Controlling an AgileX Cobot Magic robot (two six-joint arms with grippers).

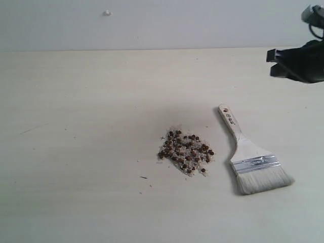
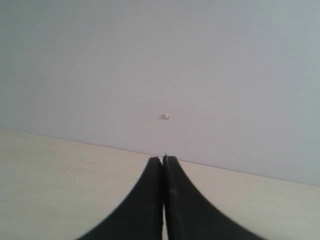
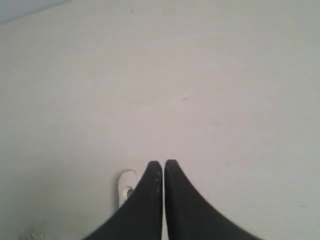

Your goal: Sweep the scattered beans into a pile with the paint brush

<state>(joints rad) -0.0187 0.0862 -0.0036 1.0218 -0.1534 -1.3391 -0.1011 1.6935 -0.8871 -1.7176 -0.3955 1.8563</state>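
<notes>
The beans (image 1: 185, 151) lie in one tight heap near the table's middle, dark reddish-brown among whitish grains. The paint brush (image 1: 250, 155) lies flat on the table to their right, bristles toward the front, handle end pointing back. My right gripper (image 1: 276, 62) hangs above the table at the back right, well clear of the brush, jaws shut and empty. In the right wrist view the right gripper (image 3: 163, 162) shows closed fingers, with the handle's holed end (image 3: 126, 186) peeking beside them. The left gripper (image 2: 163, 158) is shut on nothing and faces the wall; it is out of the exterior view.
The pale wooden table (image 1: 81, 126) runs back to a white wall (image 1: 152, 20). A small white knob (image 1: 107, 12) sits on that wall. A few stray specks (image 1: 144, 177) lie in front of the heap.
</notes>
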